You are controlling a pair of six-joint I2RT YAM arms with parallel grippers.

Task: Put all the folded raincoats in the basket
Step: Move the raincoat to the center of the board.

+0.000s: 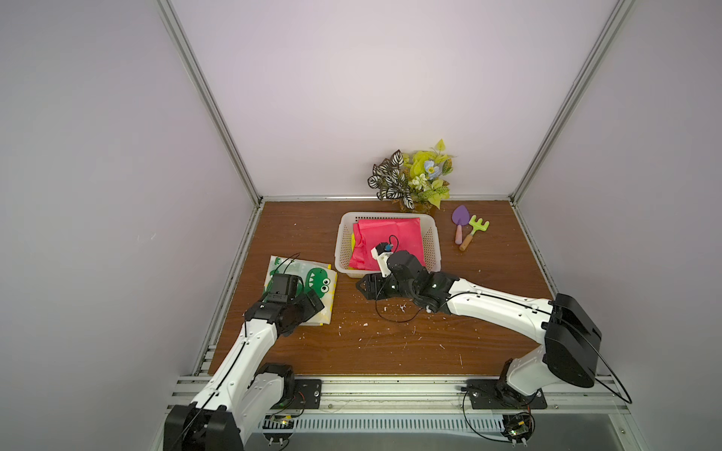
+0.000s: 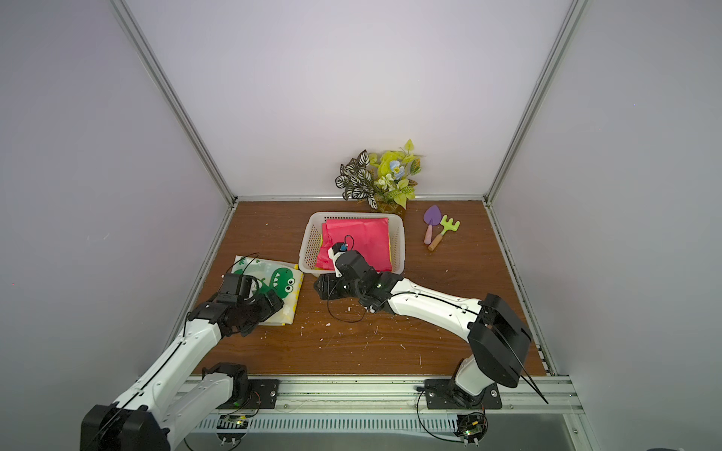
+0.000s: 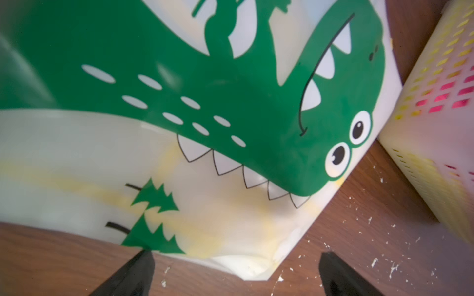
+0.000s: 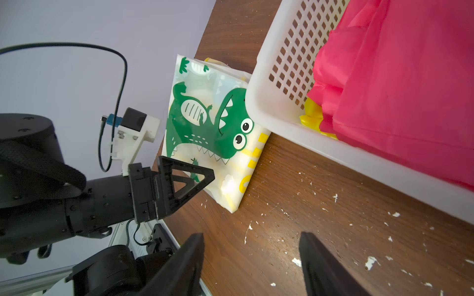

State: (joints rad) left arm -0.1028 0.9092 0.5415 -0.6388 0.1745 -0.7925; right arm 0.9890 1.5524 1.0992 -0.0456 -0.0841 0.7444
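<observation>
Left wrist view, dinosaur raincoat, near edge between wide-spread left gripper jaws.

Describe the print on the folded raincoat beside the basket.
The raincoat is translucent white with a green cartoon dinosaur; left wrist view shows it best.

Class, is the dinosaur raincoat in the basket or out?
Out: the dinosaur raincoat lies on the table beside the basket, not inside.

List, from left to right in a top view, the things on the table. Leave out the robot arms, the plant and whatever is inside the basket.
dinosaur-print raincoat → basket → purple trowel → green rake
</observation>
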